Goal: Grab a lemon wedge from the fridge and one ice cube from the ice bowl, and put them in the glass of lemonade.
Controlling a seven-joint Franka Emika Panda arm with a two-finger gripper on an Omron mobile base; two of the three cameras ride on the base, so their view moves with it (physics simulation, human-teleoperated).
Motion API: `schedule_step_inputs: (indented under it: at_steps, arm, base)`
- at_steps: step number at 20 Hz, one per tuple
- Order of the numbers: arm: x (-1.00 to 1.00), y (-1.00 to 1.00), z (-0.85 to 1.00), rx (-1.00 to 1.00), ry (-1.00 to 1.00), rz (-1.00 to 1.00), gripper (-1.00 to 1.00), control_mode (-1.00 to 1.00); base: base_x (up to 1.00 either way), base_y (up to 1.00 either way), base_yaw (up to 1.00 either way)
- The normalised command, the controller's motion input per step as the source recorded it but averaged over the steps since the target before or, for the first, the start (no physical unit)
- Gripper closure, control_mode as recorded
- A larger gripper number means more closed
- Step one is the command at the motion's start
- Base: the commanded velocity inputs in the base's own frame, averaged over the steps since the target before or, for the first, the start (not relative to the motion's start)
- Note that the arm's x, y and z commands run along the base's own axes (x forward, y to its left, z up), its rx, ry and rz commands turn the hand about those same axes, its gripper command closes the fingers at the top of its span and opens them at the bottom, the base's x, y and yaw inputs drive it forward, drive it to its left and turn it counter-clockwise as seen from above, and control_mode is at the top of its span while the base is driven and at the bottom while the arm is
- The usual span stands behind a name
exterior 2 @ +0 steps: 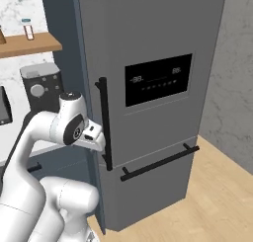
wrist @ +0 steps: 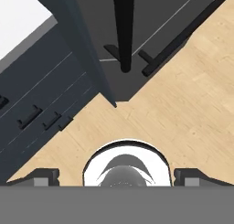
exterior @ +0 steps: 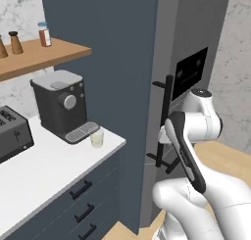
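On the white counter (exterior: 44, 170), far to the left of the gripper, a black toaster (exterior: 12, 133) stands at the edge of the left base view. Next to it is a dark grey coffee machine (exterior: 61, 104), and just in front of its drip tray stands the glass of lemonade (exterior: 97, 138), a small clear tumbler with pale yellow liquid. It is upright, near the corner of the counter, and well apart from the gripper. Above these things a wooden shelf (exterior: 46, 55) carries a small jar with red contents (exterior: 44, 35) and two brown shakers (exterior: 16, 43). Under the counter are dark blue drawers (exterior: 81, 204) with black handles. To the right of them is the fridge (exterior 2: 148, 98), tall and grey, with its doors closed and a black display panel (exterior 2: 158, 79) on the front. The gripper (exterior 2: 97, 136) is at the end of the white arm, just beside the lower end of the long vertical black handle (exterior 2: 103, 122) of the fridge; I cannot tell if it touches the handle. In the hand view the two dark fingertips (wrist: 43, 176) stand far apart, so the gripper is released and holds nothing, and the handle hangs above the wooden floor (wrist: 183, 113). A second black handle (exterior 2: 158, 162) lies across the lower door, to the right of the gripper and lower.
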Motion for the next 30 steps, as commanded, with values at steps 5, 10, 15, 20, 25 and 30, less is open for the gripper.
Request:
schedule_step_inputs:
  at_steps: [5,10,15,20,25,30]
  arm:
    - [0.00,0.00,0.00,0.00,0.00,0.00,-1.00,1.00]
    - [0.00,0.00,0.00,0.00,0.00,0.00,-1.00,1.00]
    - [0.00,0.00,0.00,0.00,0.00,0.00,-1.00,1.00]
    - [0.00,0.00,0.00,0.00,0.00,0.00,-1.00,1.00]
    - [0.00,0.00,0.00,0.00,0.00,0.00,-1.00,1.00]
    - [0.00,0.00,0.00,0.00,0.00,0.00,-1.00,1.00]
  base:
    - [0.16,-0.07,-0.09]
    - [0.58,-0.10,-0.19]
    - [0.17,0.00,0.05]
    - [0.00,-0.05,0.24]
    - [0.11,-0.36,0.04]
    - [0.08,-0.24,0.00]
